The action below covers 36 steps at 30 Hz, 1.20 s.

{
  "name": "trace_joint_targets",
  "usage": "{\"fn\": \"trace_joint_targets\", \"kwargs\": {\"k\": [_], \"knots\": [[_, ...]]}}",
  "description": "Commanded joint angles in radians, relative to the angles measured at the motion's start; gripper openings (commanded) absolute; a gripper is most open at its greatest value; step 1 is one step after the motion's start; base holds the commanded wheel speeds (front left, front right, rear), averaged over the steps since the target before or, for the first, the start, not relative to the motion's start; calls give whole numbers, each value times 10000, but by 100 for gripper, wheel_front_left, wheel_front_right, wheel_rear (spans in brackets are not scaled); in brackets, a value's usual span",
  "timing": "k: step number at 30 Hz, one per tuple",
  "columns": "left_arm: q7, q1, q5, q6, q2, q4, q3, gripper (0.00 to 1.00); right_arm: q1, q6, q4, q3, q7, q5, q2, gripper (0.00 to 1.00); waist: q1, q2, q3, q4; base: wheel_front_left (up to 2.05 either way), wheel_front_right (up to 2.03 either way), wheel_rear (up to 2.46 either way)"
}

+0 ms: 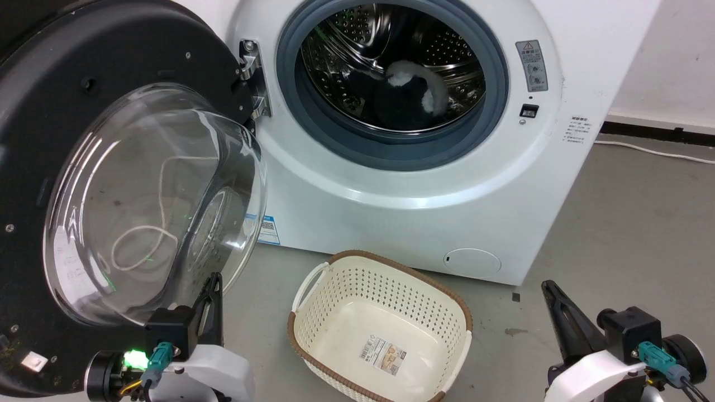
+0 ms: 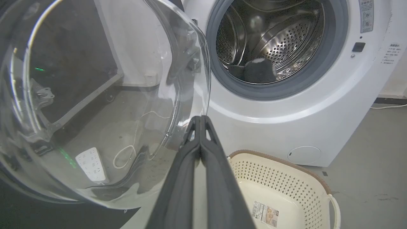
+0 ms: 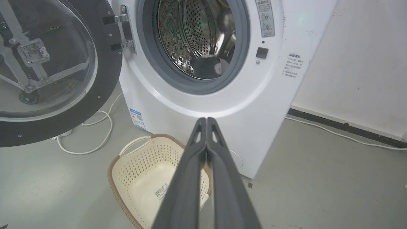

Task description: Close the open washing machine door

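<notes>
In drum (image 1: 346,44): dark, white laundry (image 1: 408,92), seemingly | basket (image 1: 391,262): label sticker (image 1: 382,353) | door (image 1: 33,111) open

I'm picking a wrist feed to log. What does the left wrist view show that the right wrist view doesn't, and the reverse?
Left wrist view, not right: the left pincer, shut beside the washing machine door glass, and a power strip seen through it. Right wrist view, not left: the right pincer, shut, and the hinge unobstructed. Both: that open door, the drum holding dark laundry, the basket.
</notes>
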Motion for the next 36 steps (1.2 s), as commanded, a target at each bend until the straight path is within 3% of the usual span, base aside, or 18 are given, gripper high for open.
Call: {"fn": "trace_joint_targets", "kwargs": {"k": [1, 4, 5, 35, 36], "knots": [[3, 107, 26, 28, -3, -43, 11, 0, -139, 8, -45, -16, 7, -76, -1, 0, 0, 0, 0, 0, 0, 0, 0], [3, 107, 26, 28, -3, -43, 11, 0, -139, 8, -45, -16, 7, -76, -1, 0, 0, 0, 0, 0, 0, 0, 0], [-1, -1, -4, -2, 0, 4, -3, 100, 4, 0, 4, 6, -1, 6, 0, 100, 0, 0, 0, 0, 0, 0, 0], [-647, -161, -1068, 123, -1, 399, -696, 100, 187, 2, 263, 35, -647, 839, 0, 100, 0, 0, 84, 49, 0, 0, 0], [-710, -190, -1178, 117, -1, 415, -760, 0, 202, 2, 298, 36, -709, 930, 0, 100, 0, 0, 93, 61, 0, 0, 0]]}}
